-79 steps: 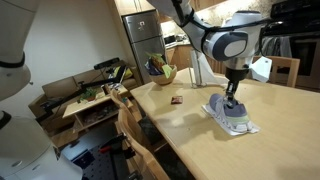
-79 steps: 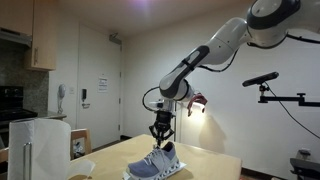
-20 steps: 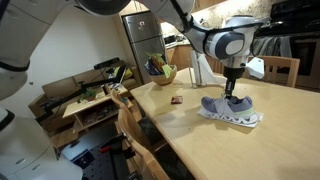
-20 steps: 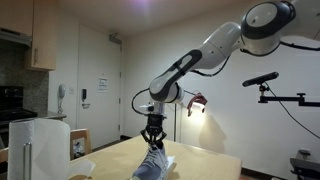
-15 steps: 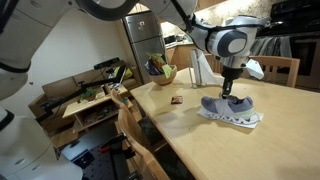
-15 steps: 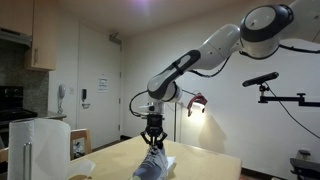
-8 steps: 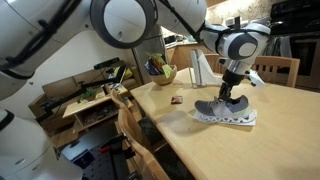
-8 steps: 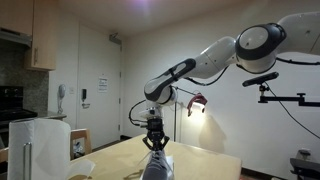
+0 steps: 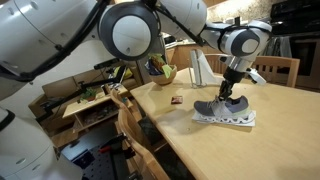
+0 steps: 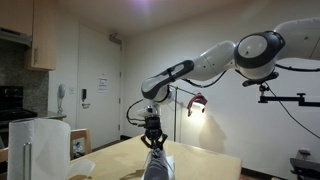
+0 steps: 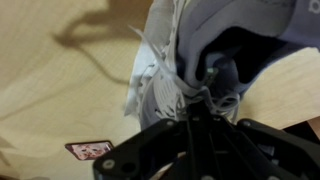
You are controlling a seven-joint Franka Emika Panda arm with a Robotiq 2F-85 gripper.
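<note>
In an exterior view the pincer [image 9: 231, 95] is pressed together on the top of the grey shoe [image 9: 218, 108], which sits on a white sheet [image 9: 246, 121] on the desk [image 9: 190, 140]. The shoe has swung round since a few seconds ago and its toe now points sideways, so the grip seems firm. In an exterior view the shoe [image 10: 155, 167] now shows end-on under the pincer [image 10: 152, 143]. The wrist view shows the laces [image 11: 190, 90] pinched, with a small card [image 11: 90, 149] lying nearby.

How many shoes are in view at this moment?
1: a grey mesh sneaker on the wooden table, gripped near its laces by the hand. Another could be hidden off-frame.
</note>
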